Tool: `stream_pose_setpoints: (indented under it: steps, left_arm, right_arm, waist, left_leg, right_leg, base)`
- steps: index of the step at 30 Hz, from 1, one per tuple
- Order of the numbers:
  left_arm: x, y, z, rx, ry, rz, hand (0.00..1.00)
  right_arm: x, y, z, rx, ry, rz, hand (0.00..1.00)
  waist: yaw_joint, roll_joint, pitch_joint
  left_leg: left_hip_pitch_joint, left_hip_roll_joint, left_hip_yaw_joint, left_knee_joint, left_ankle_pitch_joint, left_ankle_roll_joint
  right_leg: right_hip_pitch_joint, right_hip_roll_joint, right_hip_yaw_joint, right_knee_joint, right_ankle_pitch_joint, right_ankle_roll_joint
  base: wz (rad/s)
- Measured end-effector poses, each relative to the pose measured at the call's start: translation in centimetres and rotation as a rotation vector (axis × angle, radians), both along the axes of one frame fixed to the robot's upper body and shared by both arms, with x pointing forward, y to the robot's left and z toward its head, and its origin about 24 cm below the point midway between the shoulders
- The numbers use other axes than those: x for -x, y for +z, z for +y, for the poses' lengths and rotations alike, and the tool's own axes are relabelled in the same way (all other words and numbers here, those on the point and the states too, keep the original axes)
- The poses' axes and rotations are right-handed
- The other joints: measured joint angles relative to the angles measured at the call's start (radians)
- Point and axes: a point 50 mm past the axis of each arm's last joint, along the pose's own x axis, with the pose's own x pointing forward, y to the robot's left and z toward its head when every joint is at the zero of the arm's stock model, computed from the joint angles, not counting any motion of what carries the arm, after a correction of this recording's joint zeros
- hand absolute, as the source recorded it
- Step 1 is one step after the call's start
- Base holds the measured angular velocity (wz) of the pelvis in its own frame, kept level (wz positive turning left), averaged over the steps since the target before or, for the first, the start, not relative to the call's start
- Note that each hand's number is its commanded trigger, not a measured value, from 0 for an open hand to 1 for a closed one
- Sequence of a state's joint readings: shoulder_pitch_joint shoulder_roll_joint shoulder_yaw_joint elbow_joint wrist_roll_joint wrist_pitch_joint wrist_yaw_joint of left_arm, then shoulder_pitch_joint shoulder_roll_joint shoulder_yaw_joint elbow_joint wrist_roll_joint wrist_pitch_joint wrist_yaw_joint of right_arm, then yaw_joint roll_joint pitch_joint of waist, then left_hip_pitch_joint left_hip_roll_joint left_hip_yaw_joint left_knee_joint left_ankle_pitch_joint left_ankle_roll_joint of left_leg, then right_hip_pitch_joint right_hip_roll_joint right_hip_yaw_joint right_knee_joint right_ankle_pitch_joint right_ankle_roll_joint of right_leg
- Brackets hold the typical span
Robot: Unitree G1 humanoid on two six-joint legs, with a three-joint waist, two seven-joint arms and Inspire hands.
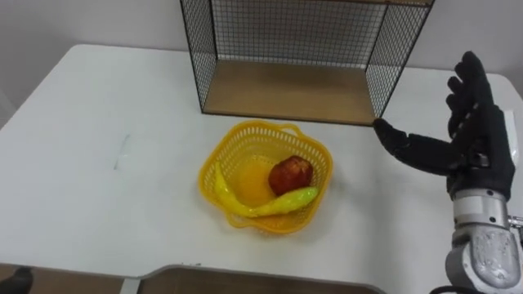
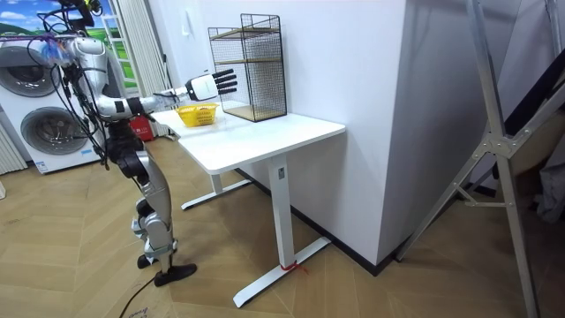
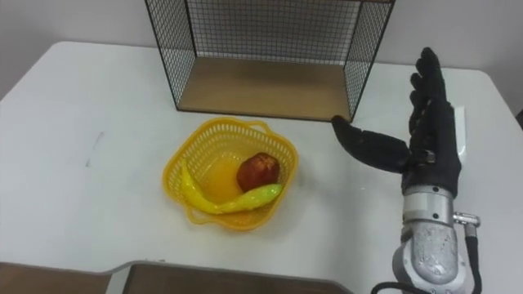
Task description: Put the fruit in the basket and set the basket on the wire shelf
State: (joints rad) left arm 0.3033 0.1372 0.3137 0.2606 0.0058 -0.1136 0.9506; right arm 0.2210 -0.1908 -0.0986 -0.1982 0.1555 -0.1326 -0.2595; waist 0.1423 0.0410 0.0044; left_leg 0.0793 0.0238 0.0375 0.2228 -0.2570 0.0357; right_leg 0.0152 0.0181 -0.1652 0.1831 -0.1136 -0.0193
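White table point(image 1: 98, 188), fruit-filled yellow basket point(image 1: 221, 155), right hand point(image 1: 478, 151) spread beside

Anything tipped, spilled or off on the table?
Nothing stands out. The basket sits upright on the table before the wire shelf, apple and banana inside, nothing spilled. The right hand hovers open beside it, apart.

The white counter point(image 1: 90, 98) bears a faint grey scuff point(image 1: 122, 152) on its bare top and stands on white legs on a wooden floor point(image 2: 79, 283). A washing machine point(image 2: 40, 124) sits to the room view's left of the counter. A white wall point(image 2: 441, 115) runs behind the counter, and a grey metal frame point(image 2: 499, 150) stands well apart to the room view's right of it.
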Motion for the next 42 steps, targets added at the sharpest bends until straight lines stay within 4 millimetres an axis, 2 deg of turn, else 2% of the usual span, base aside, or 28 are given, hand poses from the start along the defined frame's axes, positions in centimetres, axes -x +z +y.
stream_pose_setpoints:
  steps: [1,3,5,6,8,11,13,14,18,21,23,25,30,34,38,42]
  left_arm:
    - [-0.8,2.0,-0.1,-0.058,0.01,-0.112,0.0]
    - [-2.5,7.4,-0.1,-0.232,-0.007,-0.402,0.0]
    - [-3.1,9.8,-0.1,-0.343,-0.026,-0.516,0.0]
    - [-3.3,10.6,0.0,-0.391,-0.024,-0.55,0.0]
    - [-3.3,11.0,0.0,-0.426,-0.022,-0.553,0.0]
    - [-3.2,11.0,-0.1,-0.443,-0.028,-0.542,0.0]
    - [-3.2,11.2,-0.2,-0.447,-0.033,-0.546,0.0]
    - [-3.3,11.3,-0.2,-0.446,-0.037,-0.549,0.0]
    - [-3.8,12.5,-0.9,-0.396,-0.099,-0.636,0.0]
    - [-4.4,12.2,-1.7,-0.312,-0.183,-0.646,0.0]
    - [-5.6,10.9,-3.3,-0.134,-0.314,-0.651,0.0]
    - [-6.3,9.9,-4.4,-0.015,-0.417,-0.638,0.0]
    - [-8.1,6.8,-7.9,0.342,-0.713,-0.582,0.0]
    - [-8.6,5.8,-9.2,0.464,-0.861,-0.569,0.0]
    - [-8.7,4.6,-10.4,0.616,-0.966,-0.57,0.0]
    - [-8.7,4.2,-10.9,0.647,-1.064,-0.54,0.0]
  right_arm:
    - [0.4,-0.3,-0.2,-0.002,-0.025,0.012,0.0]
    - [0.5,-0.3,-0.3,-0.003,-0.043,0.012,0.0]
    - [0.5,-0.2,-0.3,-0.004,-0.054,0.007,0.0]
    - [0.5,-0.2,-0.4,-0.005,-0.062,0.005,0.0]
    - [0.6,-0.2,-0.5,-0.008,-0.073,0.004,0.0]
    - [0.6,-0.3,-0.5,-0.042,-0.07,-0.004,0.0]
    - [0.7,-0.3,-0.5,-0.049,-0.069,-0.003,0.0]
    - [0.7,-0.4,-0.5,-0.05,-0.063,0.0,0.0]
    - [0.6,-0.3,-0.2,-0.083,-0.026,-0.009,0.0]
    - [0.5,-0.5,0.2,-0.091,0.008,-0.002,0.0]
    - [0.4,-0.7,0.9,-0.121,0.063,0.006,0.0]
    - [0.3,-1.2,1.4,-0.136,0.112,0.028,0.0]
    - [0.2,-3.8,3.2,-0.237,0.24,0.129,0.0]
    - [0.2,-4.5,3.7,-0.316,0.288,0.147,0.0]
    - [0.1,-4.6,3.8,-0.396,0.329,0.137,0.0]
    - [-0.3,-4.3,4.2,-0.414,0.39,0.113,0.0]
  waist:
    - [0.003,-0.002,0.0005]
    - [0.0,-0.001,0.0015]
    - [-0.001,0.003,-0.0001]
    - [-0.004,0.014,-0.0041]
    - [-0.015,0.018,-0.005]
    - [-0.025,0.008,-0.0042]
    - [-0.025,-0.003,0.0023]
    - [-0.025,-0.004,0.0028]
    - [-0.029,-0.006,0.0006]
    - [-0.028,0.005,-0.001]
    - [-0.033,0.018,0.0028]
    - [-0.033,0.021,0.0046]
    - [-0.055,0.01,0.0077]
    - [-0.063,0.003,0.0085]
    - [-0.067,-0.009,0.0025]
    - [-0.08,-0.004,0.0024]
  left_leg:
    - [-0.002,0.0,-0.004,0.002,0.0,0.0]
    - [-0.001,-0.004,-0.005,-0.005,0.0,0.001]
    - [0.008,-0.007,0.002,-0.012,0.002,0.003]
    - [0.019,-0.009,0.008,-0.021,0.003,0.005]
    - [0.031,-0.01,0.008,-0.026,0.003,0.005]
    - [0.038,-0.014,0.008,-0.026,0.003,0.005]
    - [0.037,-0.013,0.009,-0.025,0.003,0.004]
    - [0.036,-0.013,0.009,-0.025,0.003,0.004]
    - [0.038,-0.014,0.011,-0.033,0.002,0.005]
    - [0.039,-0.013,0.011,-0.034,0.002,0.005]
    - [0.04,-0.016,0.009,-0.033,0.002,0.005]
    - [0.043,-0.015,0.01,-0.033,0.003,0.005]
    - [0.032,-0.013,0.017,-0.026,0.003,0.005]
    - [0.039,-0.011,0.031,-0.031,0.003,0.005]
    - [0.035,-0.009,0.041,-0.034,0.003,0.005]
    - [0.036,-0.007,0.041,-0.034,0.003,0.005]
  right_leg:
    - [-0.002,-0.001,0.0,0.003,0.0,0.0]
    - [0.002,-0.005,0.002,0.003,-0.002,-0.001]
    - [0.004,-0.008,0.009,0.005,-0.006,0.0]
    - [0.009,-0.008,0.014,0.006,-0.007,0.001]
    - [0.017,-0.008,0.015,0.006,-0.011,0.002]
    - [0.02,-0.005,0.021,0.006,-0.016,0.001]
    - [0.019,-0.003,0.024,0.004,-0.015,0.0]
    - [0.019,-0.002,0.025,0.002,-0.015,0.0]
    - [0.017,-0.004,0.026,0.003,-0.015,0.002]
    - [0.018,-0.005,0.023,0.003,-0.015,0.003]
    - [0.019,-0.008,0.014,0.003,-0.015,0.004]
    - [0.018,-0.006,0.021,0.005,-0.015,0.003]
    - [0.001,-0.012,0.026,0.019,-0.015,0.003]
    - [0.003,-0.008,0.035,0.021,-0.016,0.003]
    - [-0.006,-0.007,0.039,0.022,-0.015,0.003]
    - [-0.009,-0.007,0.035,0.024,-0.015,0.003]
  base:
    - [0.07]
    - [0.0]
    - [-0.1]
    - [-0.14]
    - [-0.05]
    - [0.0]
    - [0.0]
    - [0.0]
    - [0.0]
    - [0.0]
    - [0.0]
    - [-0.02]
    - [-0.03]
    - [-0.12]
    - [-0.07]
    - [0.0]
